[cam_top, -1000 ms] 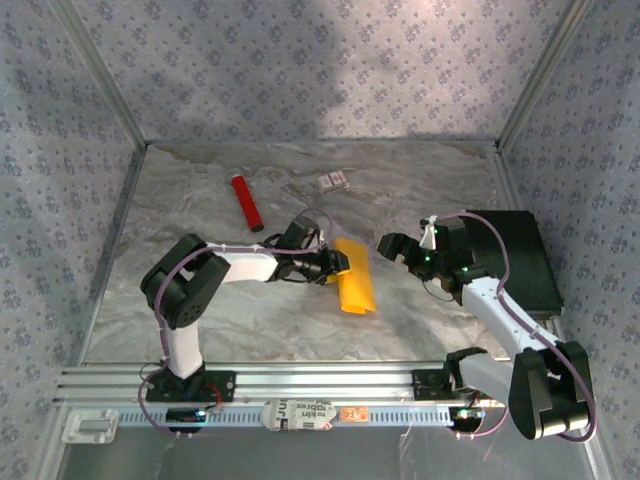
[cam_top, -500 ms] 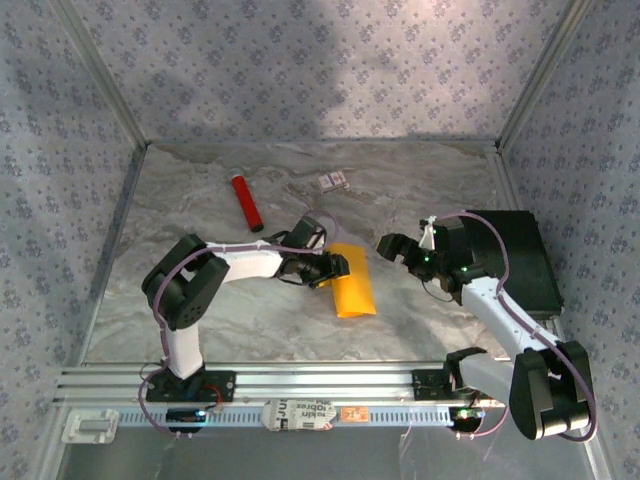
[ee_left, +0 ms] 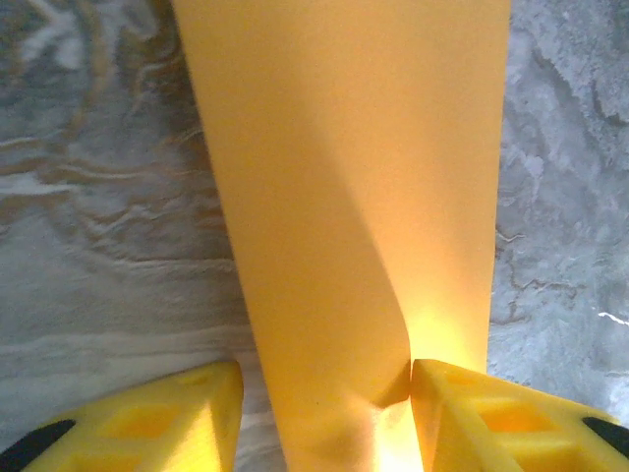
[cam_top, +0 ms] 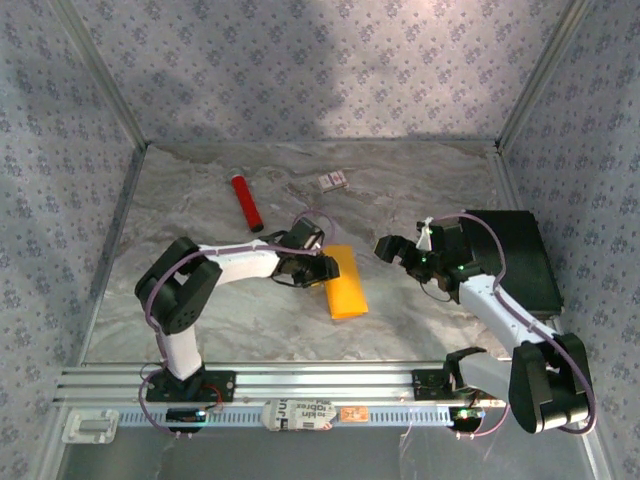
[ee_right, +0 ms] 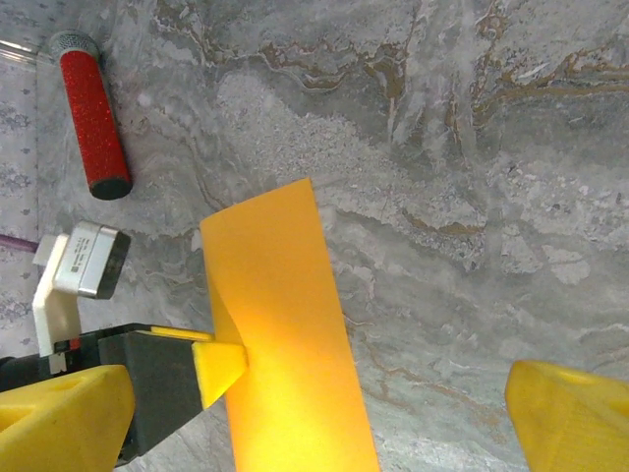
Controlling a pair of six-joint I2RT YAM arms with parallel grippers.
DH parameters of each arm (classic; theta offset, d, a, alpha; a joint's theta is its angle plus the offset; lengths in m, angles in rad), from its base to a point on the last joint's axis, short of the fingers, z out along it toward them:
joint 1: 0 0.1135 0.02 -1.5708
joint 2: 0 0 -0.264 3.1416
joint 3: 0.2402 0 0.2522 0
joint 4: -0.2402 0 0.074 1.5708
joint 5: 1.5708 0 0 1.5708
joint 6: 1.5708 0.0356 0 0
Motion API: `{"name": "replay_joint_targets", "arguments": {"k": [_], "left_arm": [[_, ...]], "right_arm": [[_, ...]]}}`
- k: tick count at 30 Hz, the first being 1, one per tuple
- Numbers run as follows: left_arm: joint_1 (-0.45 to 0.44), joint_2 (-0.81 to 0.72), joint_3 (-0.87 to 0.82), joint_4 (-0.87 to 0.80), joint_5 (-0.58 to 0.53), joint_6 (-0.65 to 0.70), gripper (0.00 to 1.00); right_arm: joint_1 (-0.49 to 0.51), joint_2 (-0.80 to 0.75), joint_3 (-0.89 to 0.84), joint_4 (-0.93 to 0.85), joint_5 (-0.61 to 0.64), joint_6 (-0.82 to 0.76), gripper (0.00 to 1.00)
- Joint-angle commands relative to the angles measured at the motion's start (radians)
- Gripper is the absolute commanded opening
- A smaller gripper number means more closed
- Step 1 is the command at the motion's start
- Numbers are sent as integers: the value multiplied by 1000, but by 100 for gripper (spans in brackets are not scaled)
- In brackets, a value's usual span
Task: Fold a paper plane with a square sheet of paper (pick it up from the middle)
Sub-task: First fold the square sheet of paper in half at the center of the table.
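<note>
The square sheet of paper [cam_top: 348, 288] is orange-yellow and lies folded over into a long strip on the marble table, its top layer bowed up. My left gripper [cam_top: 325, 270] sits low at the strip's left edge. In the left wrist view the paper [ee_left: 344, 197] runs between the yellow fingers of that gripper [ee_left: 329, 393]. The right finger touches the bowed fold and a thin gap of table shows beside the left finger. My right gripper [cam_top: 395, 247] hovers to the right of the strip, wide open and holding nothing. From the right wrist, the paper [ee_right: 285, 324] lies below that gripper [ee_right: 314, 423].
A red tube [cam_top: 246, 202] lies at the back left, also seen as the red tube [ee_right: 93, 118] from the right wrist. A small white card [cam_top: 333, 181] lies near the back wall. A black box [cam_top: 520, 260] stands at the right edge.
The left gripper has drawn a little to the left and nearer, and the paper strip has shifted with it and lies flatter. The right arm has barely moved.
</note>
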Motion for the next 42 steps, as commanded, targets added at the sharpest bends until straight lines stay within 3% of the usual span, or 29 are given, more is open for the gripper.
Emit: {"name": "replay_joint_targets", "arguments": {"k": [1, 14, 26, 42], "left_arm": [[-3, -44, -13, -43, -30, 9, 48], [-2, -21, 12, -135, -61, 34, 42], [-3, -27, -16, -110, -116, -20, 42], [-15, 60, 70, -249, -197, -8, 43]], "right_arm": [[9, 10, 27, -7, 15, -12, 99], [19, 20, 27, -15, 25, -15, 99], [23, 24, 25, -18, 27, -19, 99], [24, 24, 26, -25, 32, -21, 99]]}}
